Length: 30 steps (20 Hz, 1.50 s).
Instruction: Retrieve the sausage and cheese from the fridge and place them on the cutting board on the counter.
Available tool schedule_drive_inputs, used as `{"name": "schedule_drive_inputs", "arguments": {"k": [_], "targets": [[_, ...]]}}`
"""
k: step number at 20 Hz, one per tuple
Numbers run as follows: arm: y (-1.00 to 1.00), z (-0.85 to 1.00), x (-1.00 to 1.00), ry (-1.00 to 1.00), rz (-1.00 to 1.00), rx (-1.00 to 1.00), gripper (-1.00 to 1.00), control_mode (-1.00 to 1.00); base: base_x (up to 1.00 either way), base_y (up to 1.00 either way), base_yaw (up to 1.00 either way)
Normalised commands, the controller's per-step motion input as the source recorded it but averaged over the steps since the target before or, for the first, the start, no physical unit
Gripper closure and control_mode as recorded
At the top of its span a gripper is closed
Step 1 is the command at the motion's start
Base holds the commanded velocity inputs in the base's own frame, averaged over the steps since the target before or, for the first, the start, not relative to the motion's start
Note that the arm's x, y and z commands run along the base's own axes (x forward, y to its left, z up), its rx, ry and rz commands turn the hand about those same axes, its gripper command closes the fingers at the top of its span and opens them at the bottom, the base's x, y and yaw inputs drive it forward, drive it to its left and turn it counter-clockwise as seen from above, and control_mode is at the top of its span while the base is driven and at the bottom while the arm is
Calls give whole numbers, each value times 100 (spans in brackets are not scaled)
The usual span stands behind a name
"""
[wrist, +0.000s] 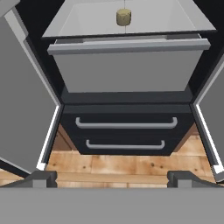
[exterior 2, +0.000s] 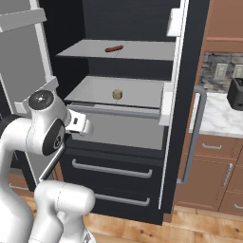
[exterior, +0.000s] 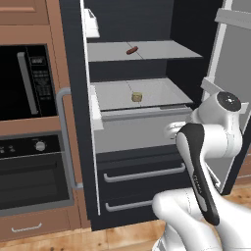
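From the left base view, the fridge [exterior: 147, 122] stands with both doors open; the sausage [exterior: 131, 50] lies on the upper shelf [exterior: 162, 49] and the cheese [exterior: 137, 97] sits on the lower shelf [exterior: 147, 93], directly below it. The arm's wrist is in front of the fridge, below and to the right of the cheese. From the right base view, the sausage [exterior 2: 113, 48] rests on the upper shelf and the cheese [exterior 2: 117, 94] on the lower one, above two drawers [exterior 2: 114, 182]. In the hand view, the tool [wrist: 112, 178] is spread wide and holds nothing; the cheese [wrist: 124, 17] sits well beyond its tips, above the drawers [wrist: 125, 133].
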Motion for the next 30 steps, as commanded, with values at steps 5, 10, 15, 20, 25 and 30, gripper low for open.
{"name": "schedule_drive_inputs", "arguments": {"k": [5, 10, 15, 20, 25, 30], "targets": [[0, 0, 0, 0, 0, 0, -100, -100, 0, 0, 0], [0, 0, 0, 0, 0, 0, -100, 100, 0, 0, 0], [0, 0, 0, 0, 0, 0, -100, 100, 0, 0, 0], [0, 0, 0, 0, 0, 0, -100, 100, 7, 1, 0], [0, 0, 0, 0, 0, 0, -100, 100, 56, 0, 0], [0, 0, 0, 0, 0, 0, -100, 100, 55, -4, 0]]}}
